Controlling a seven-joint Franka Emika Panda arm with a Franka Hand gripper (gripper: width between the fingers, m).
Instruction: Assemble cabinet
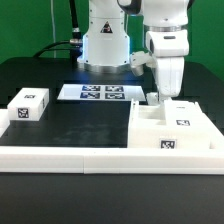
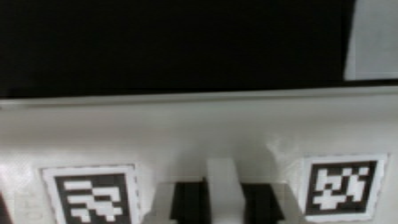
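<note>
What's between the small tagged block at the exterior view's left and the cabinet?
Nothing: the exterior view shows bare black table between block and cabinet; the marker board lies farther back.

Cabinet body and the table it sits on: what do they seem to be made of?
The cabinet body looks like matte white plastic: even colour, no grain, smooth moulded edges. Its black-and-white tags look like labels stuck on the surface. The table shows a matte black top without glare, perhaps a mat or cloth; the pictures leave that open.
</note>
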